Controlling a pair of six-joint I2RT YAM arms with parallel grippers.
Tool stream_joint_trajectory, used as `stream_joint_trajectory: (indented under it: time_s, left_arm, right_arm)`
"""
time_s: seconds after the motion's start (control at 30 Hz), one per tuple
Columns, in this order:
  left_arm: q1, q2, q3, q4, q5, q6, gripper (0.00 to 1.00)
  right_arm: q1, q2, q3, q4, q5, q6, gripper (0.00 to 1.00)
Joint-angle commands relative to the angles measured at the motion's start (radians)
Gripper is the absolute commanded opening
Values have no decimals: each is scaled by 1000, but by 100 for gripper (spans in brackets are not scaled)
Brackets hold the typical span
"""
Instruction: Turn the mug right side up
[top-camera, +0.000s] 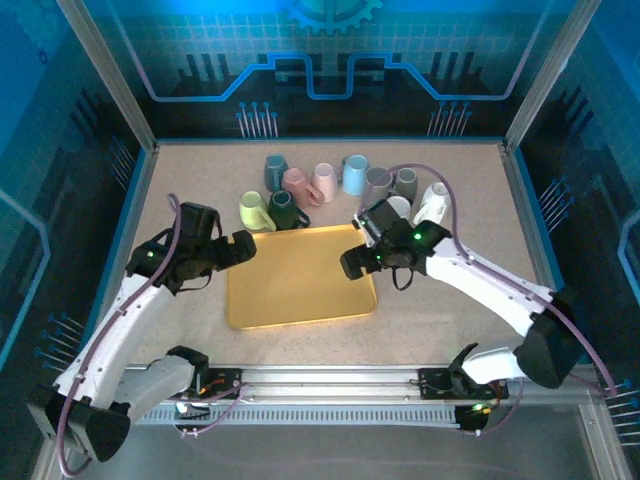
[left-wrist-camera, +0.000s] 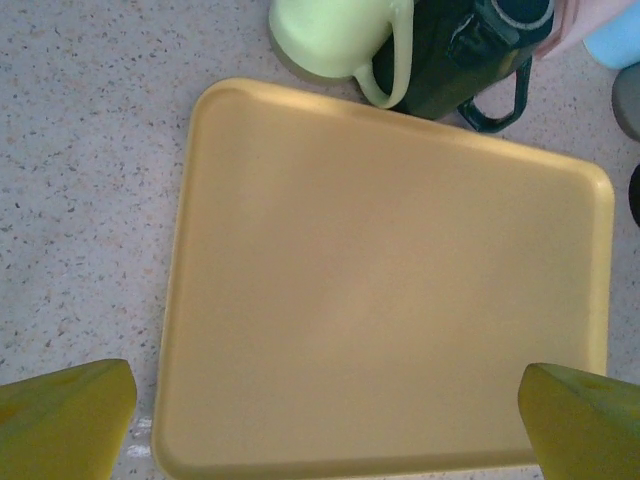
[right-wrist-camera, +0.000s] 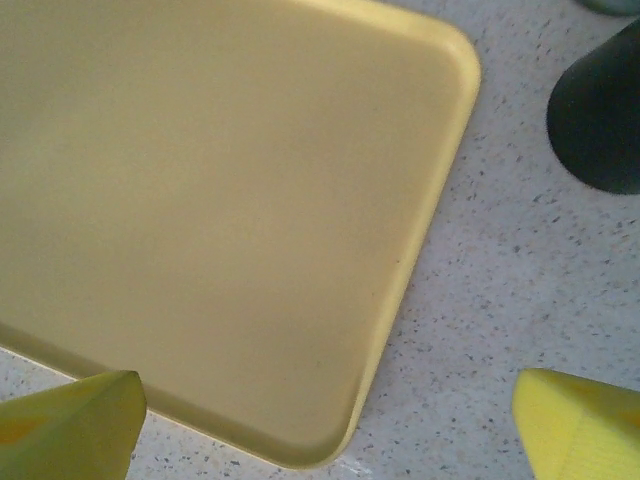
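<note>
Mugs (top-camera: 323, 181) clustered on table (top-camera: 190, 175) | just beyond yellow tray (top-camera: 300, 285)

Soft, even light falls from above on the worktop (top-camera: 200, 170), while the back panels (top-camera: 320, 50) glow blue. Shadows under the arms (top-camera: 130, 310) are faint and diffuse. The yellow tray (top-camera: 300, 285) carries only a dull sheen. In both wrist views the near jaws blur at the lower corners; the tray looks fairly sharp.

— What's beyond the yellow tray (left-wrist-camera: 390, 300)?
— A pale green mug (left-wrist-camera: 335, 35), a dark green mug (left-wrist-camera: 450, 70) just beside it, on speckled table (left-wrist-camera: 80, 150).
— Nearer?
— Yellow fingertips (left-wrist-camera: 65, 415), set wide apart.
</note>
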Motion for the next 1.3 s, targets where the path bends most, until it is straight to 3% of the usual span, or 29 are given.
stream_joint_trajectory:
  time_s: [0.0, 0.13, 0.33, 0.47, 0.63, 0.87, 1.27]
  left_arm:
    - [9, 28, 17, 29, 24, -45, 99]
    - [9, 88, 54, 20, -20, -76, 99]
    - [2, 258, 181, 1, -12, -183, 98]
    - [-55, 392, 299, -14, -33, -272, 97]
    - [-113, 661, 585, -143, -64, -375, 96]
    - [-126, 984, 953, -324, -71, -470, 93]
    - [-123, 1174, 1115, -358, -86, -525, 87]
  right_arm:
    - [1, 45, 41, 20, 0, 21, 89]
    - [-6, 118, 83, -22, 29, 56, 78]
    - [-7, 64, 54, 18, 89, 79, 79]
    - [-7, 38, 65, 2, 151, 114, 81]
    - [-8, -14, 45, 5, 200, 132, 80]
    - [-16, -84, -25, 41, 210, 151, 84]
    - [-72, -143, -112, 108, 126, 144, 86]
